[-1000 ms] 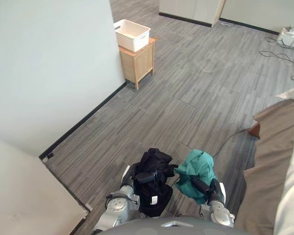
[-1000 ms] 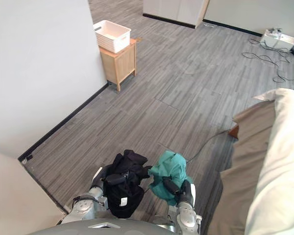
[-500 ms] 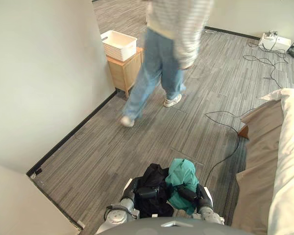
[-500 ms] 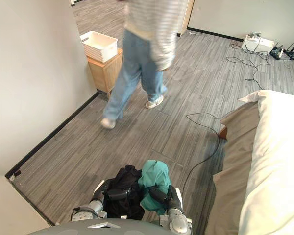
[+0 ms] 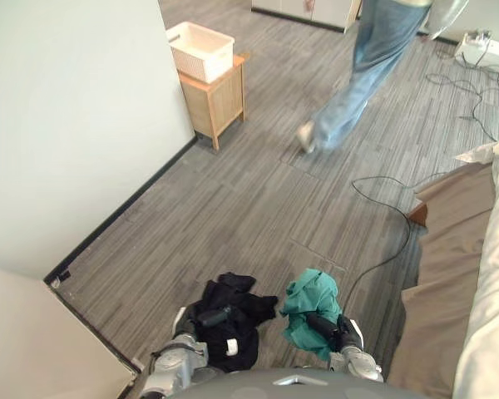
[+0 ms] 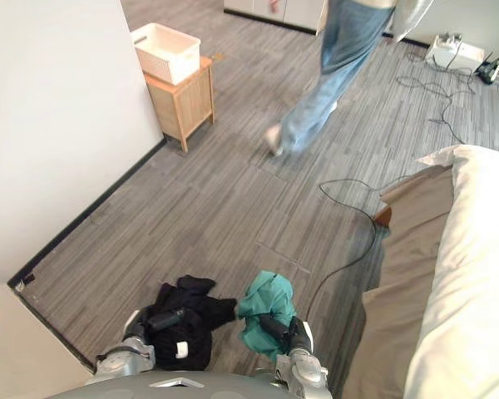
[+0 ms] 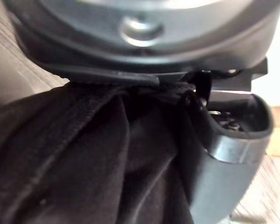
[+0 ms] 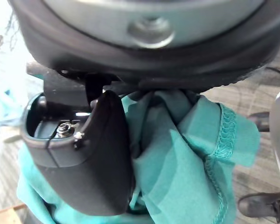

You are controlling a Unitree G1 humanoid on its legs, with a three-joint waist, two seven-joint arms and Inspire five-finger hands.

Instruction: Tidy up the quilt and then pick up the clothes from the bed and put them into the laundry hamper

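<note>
Looks like a bedroom: a bed [image 6: 449,274] with pale quilt [image 6: 470,249], grey plank floor [image 5: 258,199], white basket [image 5: 200,48] on a wooden side cabinet [image 5: 216,96].

Both arms reach out low, to the left of the bed [image 5: 459,274]. The left hand [image 5: 214,316] has its fingers curled round a black cloth [image 5: 237,334]. The right hand [image 5: 323,326], nearer the bed, grips a green cloth [image 5: 309,295] with fingers and thumb [image 8: 84,158]. The two hands are near each other.
</note>
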